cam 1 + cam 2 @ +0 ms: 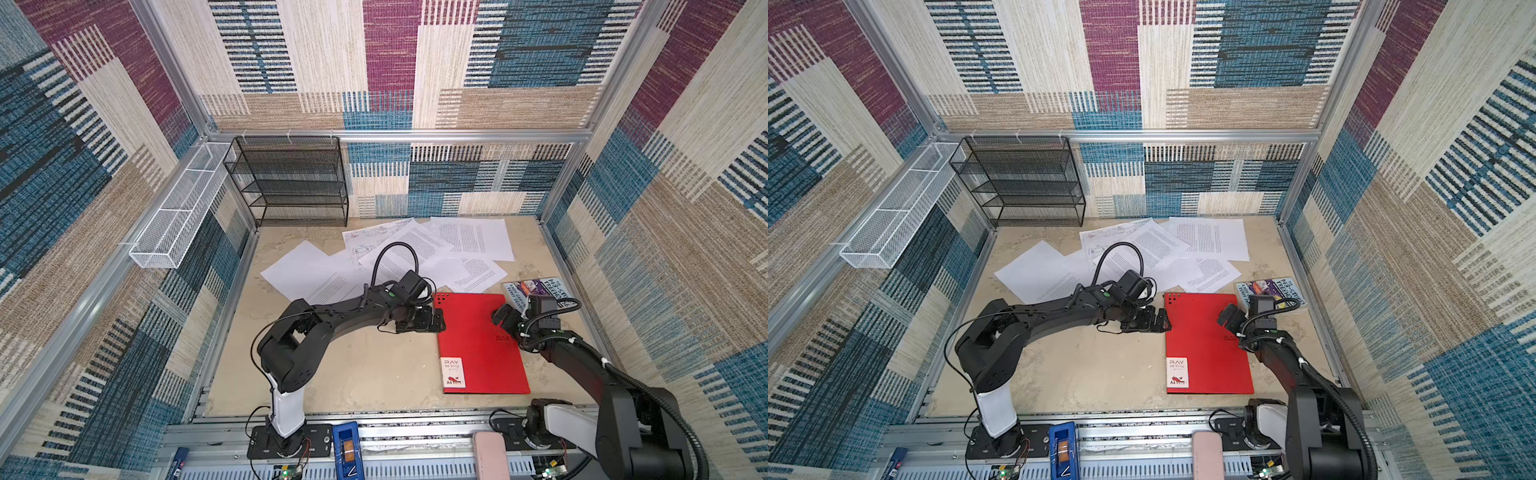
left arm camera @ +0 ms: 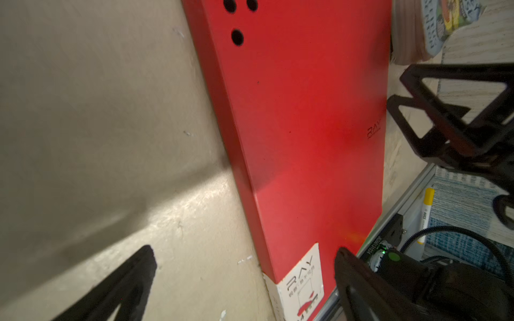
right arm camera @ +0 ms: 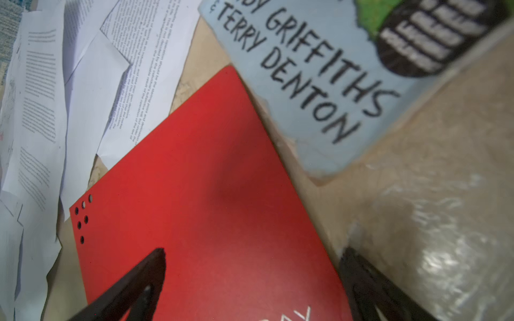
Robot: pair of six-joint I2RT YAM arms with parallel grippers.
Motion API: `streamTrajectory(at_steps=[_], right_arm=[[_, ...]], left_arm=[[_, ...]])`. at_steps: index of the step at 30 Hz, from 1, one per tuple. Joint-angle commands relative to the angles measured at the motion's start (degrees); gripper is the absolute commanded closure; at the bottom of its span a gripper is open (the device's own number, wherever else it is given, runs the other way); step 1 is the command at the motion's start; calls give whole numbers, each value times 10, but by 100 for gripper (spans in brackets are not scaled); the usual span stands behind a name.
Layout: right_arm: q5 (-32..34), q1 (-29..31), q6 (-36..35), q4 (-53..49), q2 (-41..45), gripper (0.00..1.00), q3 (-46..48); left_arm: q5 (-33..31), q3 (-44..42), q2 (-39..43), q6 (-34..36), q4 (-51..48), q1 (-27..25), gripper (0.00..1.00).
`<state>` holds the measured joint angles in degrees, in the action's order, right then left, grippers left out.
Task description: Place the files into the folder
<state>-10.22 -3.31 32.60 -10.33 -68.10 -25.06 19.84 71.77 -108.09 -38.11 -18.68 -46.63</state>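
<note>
Flanking the shut folder (image 1: 478,345), left gripper (image 1: 439,321) and right gripper (image 1: 500,316) apart; inside hidden.

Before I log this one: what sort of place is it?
Likely a robot test cell: carpet-lined walls in an aluminium frame, two arms bolted to a front rail, staged files and folder.

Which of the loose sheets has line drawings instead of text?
The drawing sheet at the back of the pile, near the black mesh rack, partly under a text sheet. The others show text or are blank.
</note>
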Motion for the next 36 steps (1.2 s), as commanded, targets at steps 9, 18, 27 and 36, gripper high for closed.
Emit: streamTrajectory(at_steps=[9, 18, 27, 36], right_arm=[[-86, 7, -38, 16, -70, 1, -16], [-145, 62, 16, 50, -71, 2, -6], [-194, 64, 19, 66, -67, 1, -24], [-209, 64, 13, 43, -35, 2, -49]], left_arm=[[22, 17, -51, -78, 30, 8, 9], [23, 18, -66, -95, 9, 50, 37], [33, 35, -94, -90, -2, 85, 56], [19, 32, -99, -63, -23, 110, 58]])
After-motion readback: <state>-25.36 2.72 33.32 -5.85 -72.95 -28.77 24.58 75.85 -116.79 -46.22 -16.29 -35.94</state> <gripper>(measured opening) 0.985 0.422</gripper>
